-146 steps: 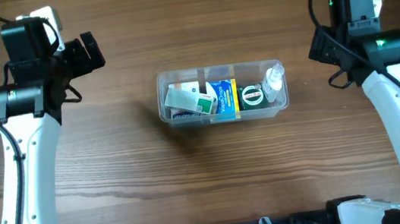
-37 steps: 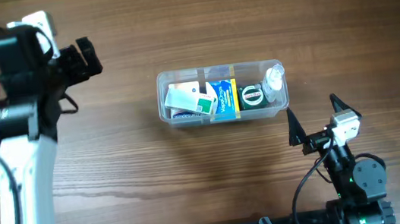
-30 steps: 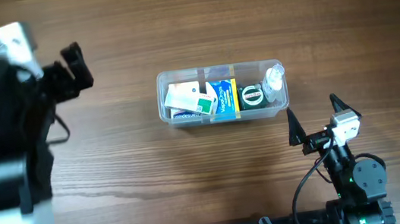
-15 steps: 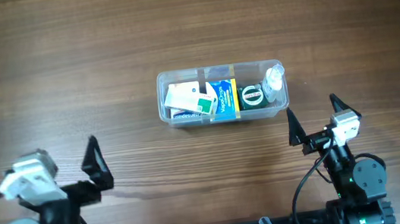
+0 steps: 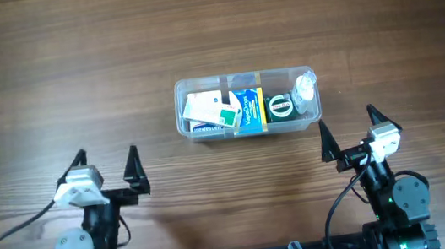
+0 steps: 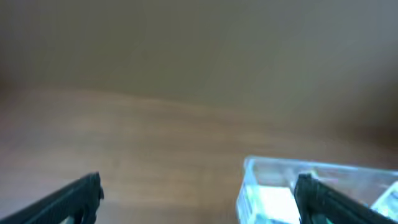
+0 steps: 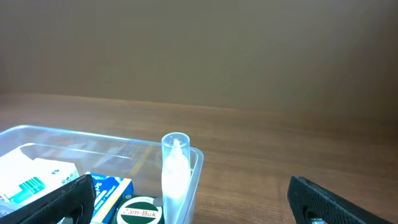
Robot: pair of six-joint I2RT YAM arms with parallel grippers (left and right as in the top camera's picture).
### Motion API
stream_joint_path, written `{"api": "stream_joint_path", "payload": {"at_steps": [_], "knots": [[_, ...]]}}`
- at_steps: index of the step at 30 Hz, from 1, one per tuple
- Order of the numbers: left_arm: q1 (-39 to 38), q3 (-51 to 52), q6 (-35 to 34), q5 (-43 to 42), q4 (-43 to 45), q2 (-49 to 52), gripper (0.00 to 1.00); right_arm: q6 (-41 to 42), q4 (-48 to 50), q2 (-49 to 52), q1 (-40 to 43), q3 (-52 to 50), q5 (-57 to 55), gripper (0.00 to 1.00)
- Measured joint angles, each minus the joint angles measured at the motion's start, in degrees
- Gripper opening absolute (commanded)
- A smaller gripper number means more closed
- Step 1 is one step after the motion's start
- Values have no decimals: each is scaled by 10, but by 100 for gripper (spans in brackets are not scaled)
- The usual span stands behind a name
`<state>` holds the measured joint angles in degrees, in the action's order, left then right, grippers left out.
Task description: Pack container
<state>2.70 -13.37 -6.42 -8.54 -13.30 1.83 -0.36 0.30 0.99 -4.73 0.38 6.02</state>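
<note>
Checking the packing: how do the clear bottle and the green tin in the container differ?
The clear bottle stands upright, see-through, rising above the container's rim; the green tin is round, opaque, labelled, sitting lower beside it. Both are inside the container.

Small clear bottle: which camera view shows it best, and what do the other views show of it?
The right wrist view: the bottle is sharp, close and side-on, in the container's corner. Overhead shows it small, from above, at the container's right end. The left wrist view is blurred and does not show it.
</note>
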Motion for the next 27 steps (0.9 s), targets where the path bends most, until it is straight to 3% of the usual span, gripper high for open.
{"api": "stream_joint_path", "payload": {"at_steps": [4,12,27], "knots": [[0,59,-1,-23,71,-10,100,0,0,0,0,0,0,100],[0,118,-1,-30,83,-10,100,0,0,0,0,0,0,100],[-33,119,49,-23,86,-10,100,0,0,0,0,0,0,100]]}}
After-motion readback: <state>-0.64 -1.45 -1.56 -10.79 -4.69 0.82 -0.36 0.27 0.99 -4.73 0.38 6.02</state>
